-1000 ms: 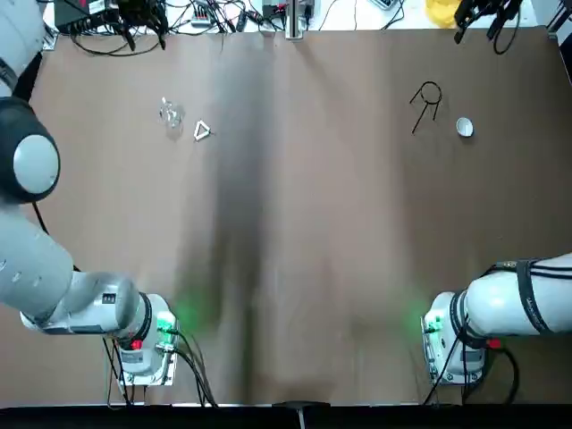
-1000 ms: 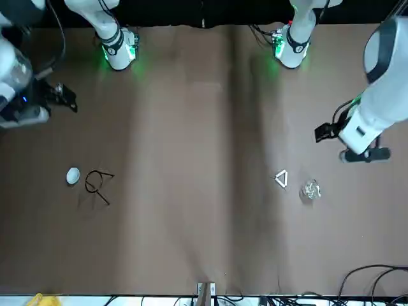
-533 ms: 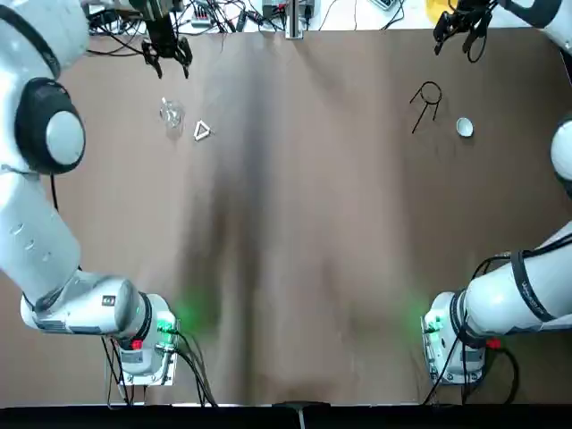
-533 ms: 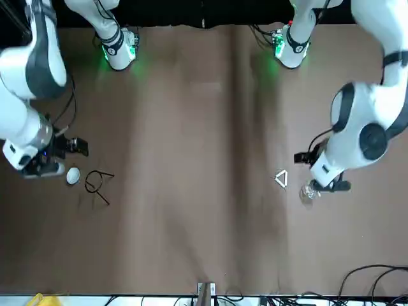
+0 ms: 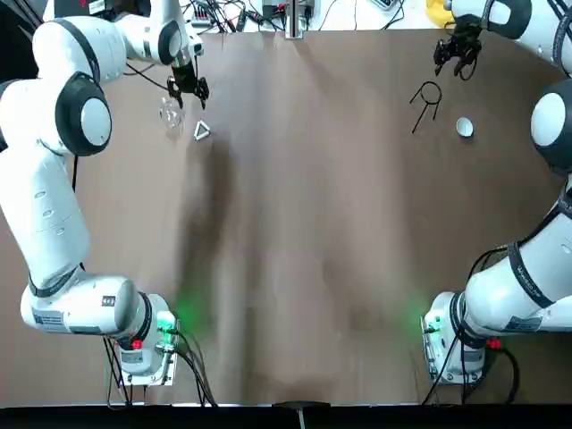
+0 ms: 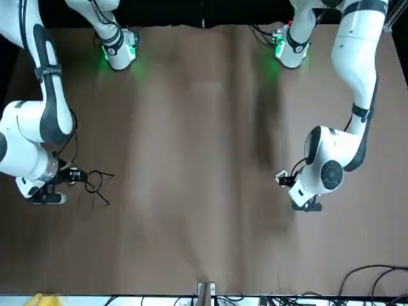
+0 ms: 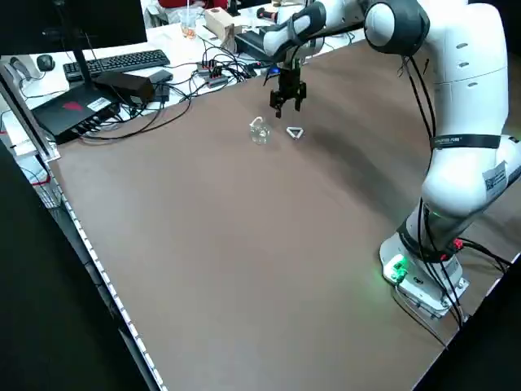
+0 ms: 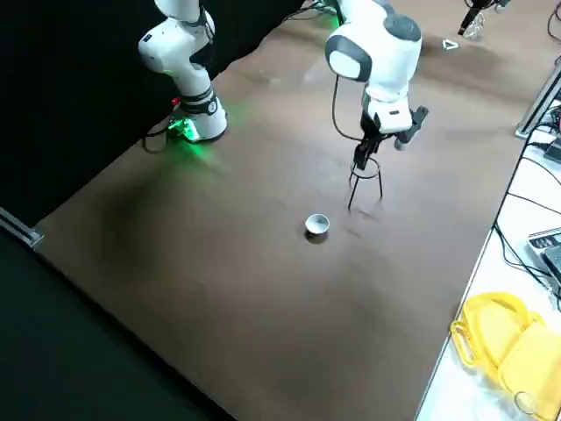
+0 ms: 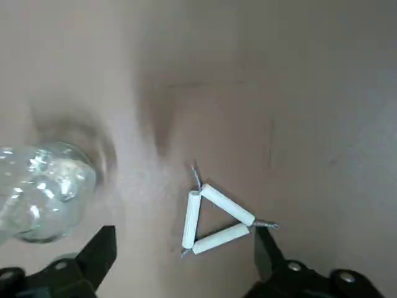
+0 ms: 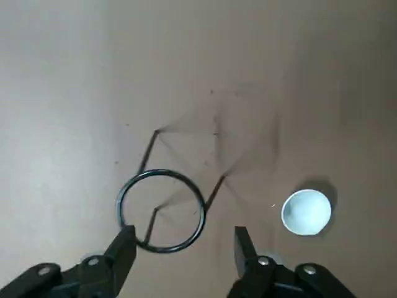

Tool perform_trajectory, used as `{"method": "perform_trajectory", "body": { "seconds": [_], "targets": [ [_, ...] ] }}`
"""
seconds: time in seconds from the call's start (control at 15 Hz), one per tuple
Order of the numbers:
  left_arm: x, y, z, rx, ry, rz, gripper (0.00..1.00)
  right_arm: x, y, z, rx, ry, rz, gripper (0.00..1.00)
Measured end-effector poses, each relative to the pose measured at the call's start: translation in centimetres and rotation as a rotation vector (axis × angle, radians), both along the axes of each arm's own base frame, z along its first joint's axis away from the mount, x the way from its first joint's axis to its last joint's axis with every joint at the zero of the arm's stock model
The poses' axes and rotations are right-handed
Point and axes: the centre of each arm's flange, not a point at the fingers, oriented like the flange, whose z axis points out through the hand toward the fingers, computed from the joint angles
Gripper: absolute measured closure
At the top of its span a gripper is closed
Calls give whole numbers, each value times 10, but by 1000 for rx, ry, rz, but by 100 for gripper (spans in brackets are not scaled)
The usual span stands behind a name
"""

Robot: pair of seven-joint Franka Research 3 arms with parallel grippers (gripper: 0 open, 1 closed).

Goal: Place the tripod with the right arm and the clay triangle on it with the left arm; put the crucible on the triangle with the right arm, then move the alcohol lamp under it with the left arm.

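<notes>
Tripod [image 10: 164, 249] stands upright before my open right gripper [image 10: 185, 236], ring offset toward one finger: centre it between both fingers before closing, and centre my open left gripper [image 9: 185, 237] likewise over the clay triangle [image 9: 221, 238] ahead of it.

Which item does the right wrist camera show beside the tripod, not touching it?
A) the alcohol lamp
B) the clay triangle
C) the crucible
C: the crucible, a small pale cup, sits on the table apart from the tripod's ring and legs.
</notes>
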Motion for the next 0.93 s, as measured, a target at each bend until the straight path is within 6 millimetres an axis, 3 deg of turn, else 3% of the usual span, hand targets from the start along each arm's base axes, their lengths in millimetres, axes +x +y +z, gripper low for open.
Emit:
{"method": "perform_trajectory", "body": {
  "seconds": [0.13, 0.27, 0.4, 0.93],
  "targets": [
    [-5, 0, -7, 1, 8, -2, 17, 3, -8, -12, -1, -4, -12, 33],
    [-7, 0, -10, 2, 16, -3, 22, 3, -9, -24, -1, 7, -13, 35],
    [-11, 1, -14, 4, 26, -4, 37, 3, -9, -37, 0, 26, -14, 37],
    [-17, 2, -26, 15, 34, -16, 49, 1, -10, -68, 2, 77, -15, 45]
  ]
}}
